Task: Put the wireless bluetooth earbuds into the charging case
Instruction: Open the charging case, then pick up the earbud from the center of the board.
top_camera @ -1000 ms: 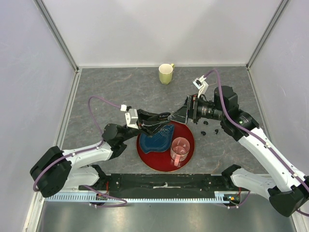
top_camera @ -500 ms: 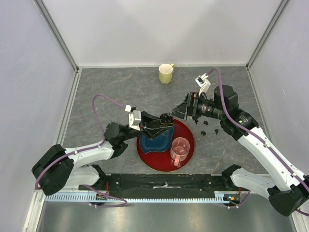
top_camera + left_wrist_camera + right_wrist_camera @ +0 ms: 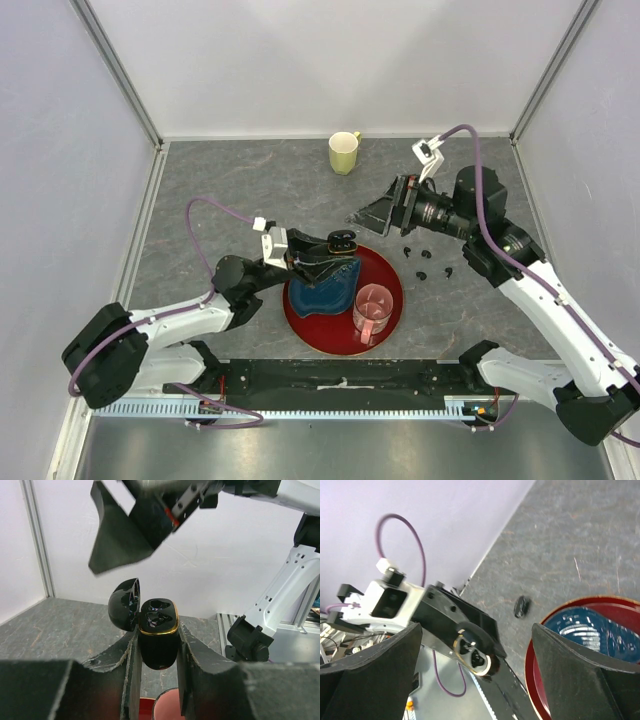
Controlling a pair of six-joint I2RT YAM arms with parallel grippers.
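Just right of the red plate, the wireless bluetooth earbuds lie as four tiny black pieces on the grey, stone-patterned table, loosely grouped beneath the right arm and touched by neither gripper. The charging case, a glossy black pebble with a gold rim, is held clear of the table above the far edge of the plate. Its lid is swung open on the hinge, and two dark wells show inside. The left gripper is clamped on the body of the case, one finger pressed to each side, mouth up. The right gripper hangs in the air beyond the plate, near the case but apart from it. Its jaws are spread wide and grip nothing, and in the right wrist view the open case sits framed between its two fingers. On the plate a blue dish lies under the left gripper, with a pink measuring cup standing just beside it on the near right. A small black lump, too small to identify, rests on the table just off the plate's rim. A pale yellow-green mug stands well apart by the back wall.
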